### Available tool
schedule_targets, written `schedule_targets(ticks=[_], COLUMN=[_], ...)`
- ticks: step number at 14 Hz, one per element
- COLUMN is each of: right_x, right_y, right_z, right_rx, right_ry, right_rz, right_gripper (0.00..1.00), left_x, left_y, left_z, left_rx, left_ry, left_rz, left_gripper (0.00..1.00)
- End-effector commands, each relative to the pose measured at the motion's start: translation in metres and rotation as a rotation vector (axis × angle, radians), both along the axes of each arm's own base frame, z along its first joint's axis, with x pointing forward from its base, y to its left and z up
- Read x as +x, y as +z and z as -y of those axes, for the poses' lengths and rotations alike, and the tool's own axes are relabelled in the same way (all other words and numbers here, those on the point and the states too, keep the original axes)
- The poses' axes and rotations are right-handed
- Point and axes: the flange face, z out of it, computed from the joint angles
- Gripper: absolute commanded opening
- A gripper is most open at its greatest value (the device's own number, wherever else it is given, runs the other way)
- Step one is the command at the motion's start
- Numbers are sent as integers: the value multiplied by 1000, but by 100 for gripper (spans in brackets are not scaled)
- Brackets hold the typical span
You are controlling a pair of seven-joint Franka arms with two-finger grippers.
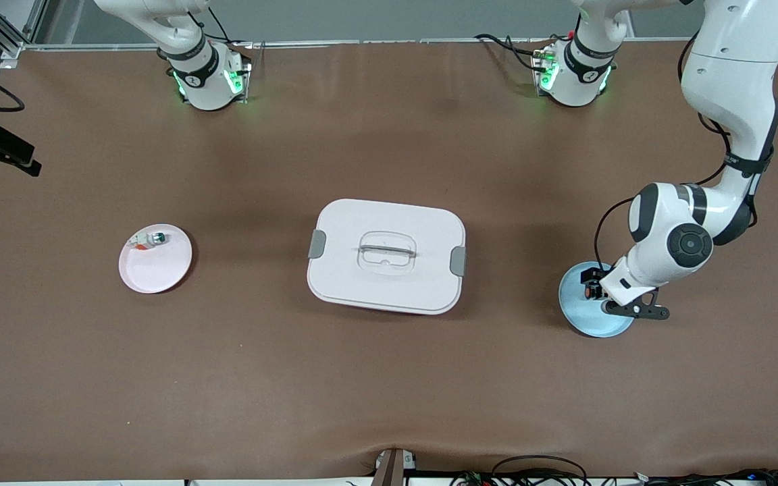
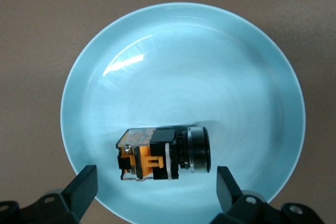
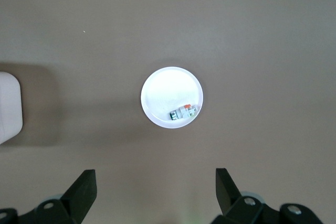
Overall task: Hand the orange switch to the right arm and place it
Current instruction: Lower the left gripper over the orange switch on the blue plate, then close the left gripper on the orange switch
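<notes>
**Left gripper above the switch, fingers apart**

You see the orange switch point(image 2: 163, 156) lying on its side in the light blue plate point(image 2: 184, 66), at the left arm's end of the table. The left gripper point(image 2: 155, 187) hangs just over it with fingers spread wide, one on each side, grasping nothing. The right gripper point(image 3: 155, 187) waits high over the pink plate point(image 1: 159, 270), also spread and empty. That plate holds a small white-and-green piece point(image 1: 149, 239). A white lidded box point(image 1: 386, 255) stands between both plates.
</notes>
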Motion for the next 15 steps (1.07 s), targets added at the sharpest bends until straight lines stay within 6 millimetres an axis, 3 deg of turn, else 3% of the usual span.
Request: schedule_targets(ticks=[1, 5, 15], right_x=[-6, -9, -15], right_y=[-6, -1, 13], right_z=[-3, -5, -7], right_rx=[-11, -11, -7], right_ry=[-95, -95, -93], right_rz=[-30, -21, 16], right_gripper=[100, 100, 100], left_x=[6, 9, 14], left_y=[-5, -18, -24], left_z=[0, -2, -2], left_rx=[3, -3, -10], left_ry=[0, 7, 54], left_rz=[13, 10, 17], left_gripper=[100, 100, 100])
